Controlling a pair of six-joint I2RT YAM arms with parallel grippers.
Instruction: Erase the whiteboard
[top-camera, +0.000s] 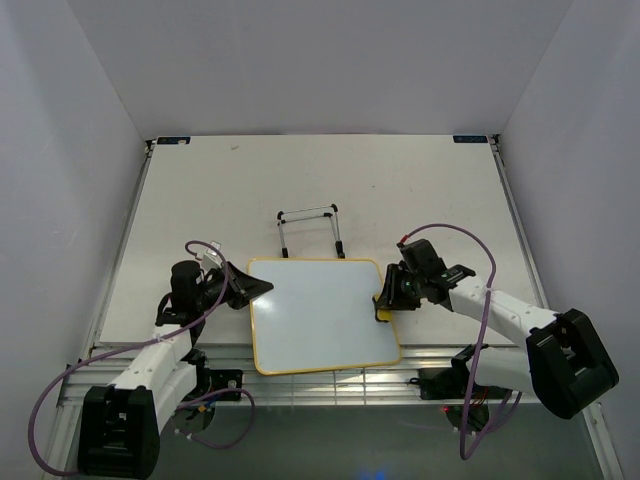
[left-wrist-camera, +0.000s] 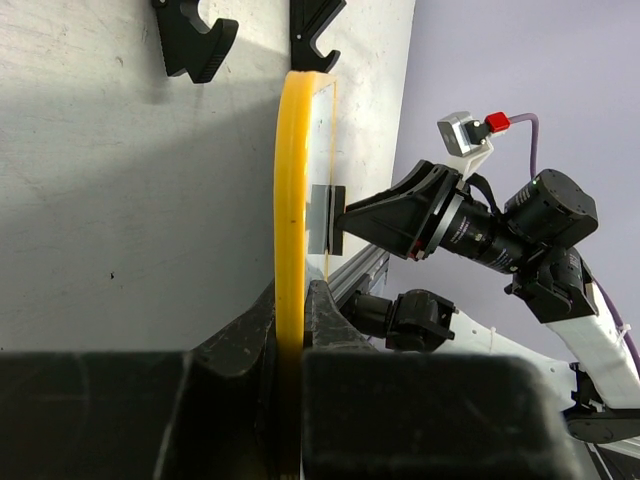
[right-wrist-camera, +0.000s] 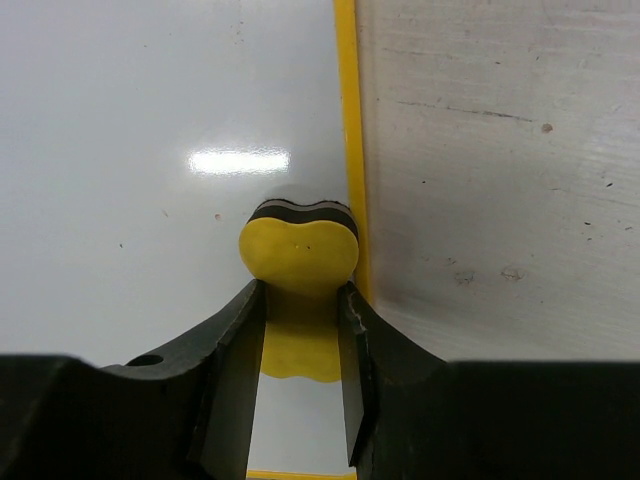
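The whiteboard (top-camera: 320, 312), white with a thin yellow frame, is held tilted near the table's front edge, its left side raised; its face shows no writing. My left gripper (top-camera: 252, 287) is shut on the board's upper left corner; in the left wrist view the yellow frame (left-wrist-camera: 291, 200) runs edge-on between the fingers (left-wrist-camera: 330, 310). My right gripper (top-camera: 386, 300) is shut on a small yellow eraser (right-wrist-camera: 300, 255) with a dark underside, pressed on the board's white face (right-wrist-camera: 150, 150) right beside its right frame edge (right-wrist-camera: 348, 130).
A silver wire stand (top-camera: 312, 228) lies on the table just behind the board. The table's metal front rail (top-camera: 330, 385) runs under the board's near edge. White walls enclose the table on three sides.
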